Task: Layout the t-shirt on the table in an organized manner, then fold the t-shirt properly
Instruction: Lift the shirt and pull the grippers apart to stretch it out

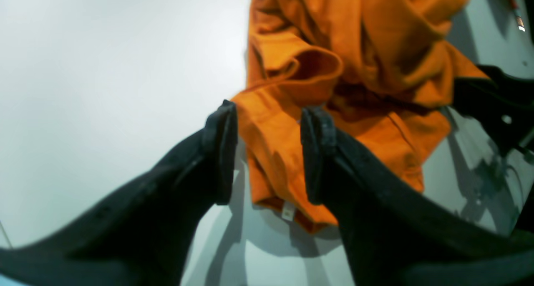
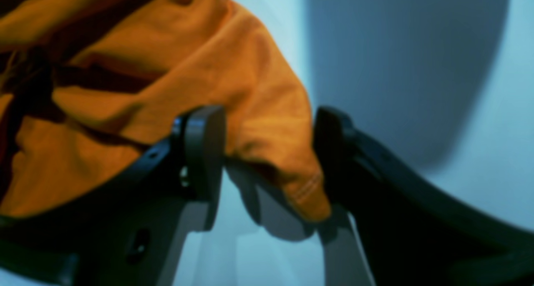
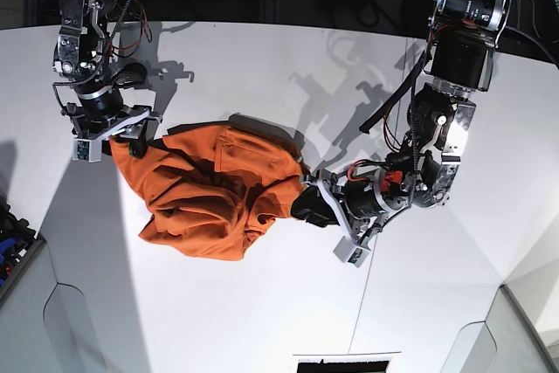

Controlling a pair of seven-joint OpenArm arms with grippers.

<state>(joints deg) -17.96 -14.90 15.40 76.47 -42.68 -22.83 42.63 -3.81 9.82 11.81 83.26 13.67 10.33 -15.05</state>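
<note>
The burnt-orange t-shirt lies crumpled in a heap on the white table. My left gripper is at the heap's right edge. In the left wrist view the left gripper is open, its fingers either side of a loose fold of t-shirt with the white tag at its hem. My right gripper is at the heap's upper left corner. In the right wrist view the right gripper is open too, with a stitched hem corner of the t-shirt hanging between its fingers.
A thin dark seam runs down the table toward its front. Blue and dark items sit at the left edge, and a dark block at the bottom edge. The other arm shows dark at the left wrist view's right.
</note>
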